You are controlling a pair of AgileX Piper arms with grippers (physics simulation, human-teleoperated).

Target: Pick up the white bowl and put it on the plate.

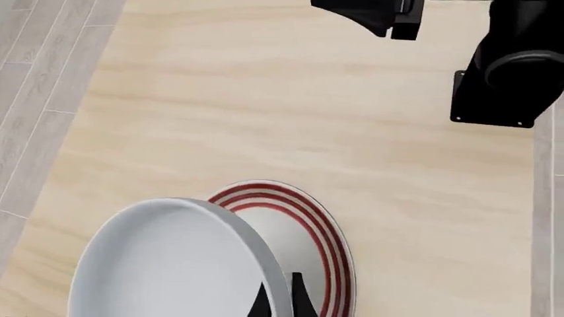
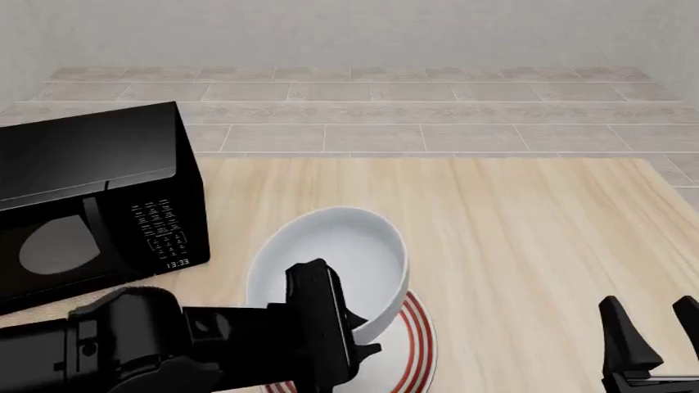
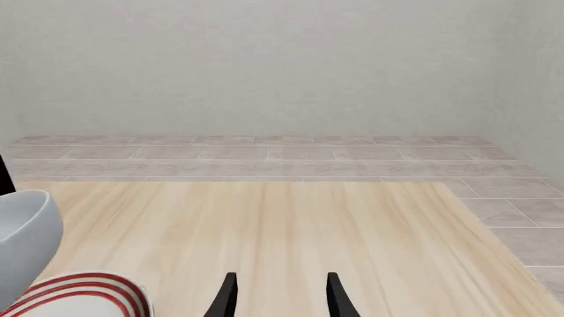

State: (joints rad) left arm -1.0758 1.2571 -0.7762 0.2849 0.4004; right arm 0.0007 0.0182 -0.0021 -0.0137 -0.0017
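Left wrist view: the left claw [image 1: 280, 302] pinches the rim of the white bowl [image 1: 168, 264], fingers close on either side of the wall, a grip that suits a wide vessel it cannot span. The bowl hangs over the plate [image 1: 308, 231].

Front view: the bowl tilts, its low edge over the red-ringed plate on the desk [image 2: 525, 229], beside a microwave [image 2: 93, 213]; it seems ready to be lowered.

Right wrist view: the right claw [image 3: 277, 296] is spread and holds nothing, parked aside, likely to leave room.
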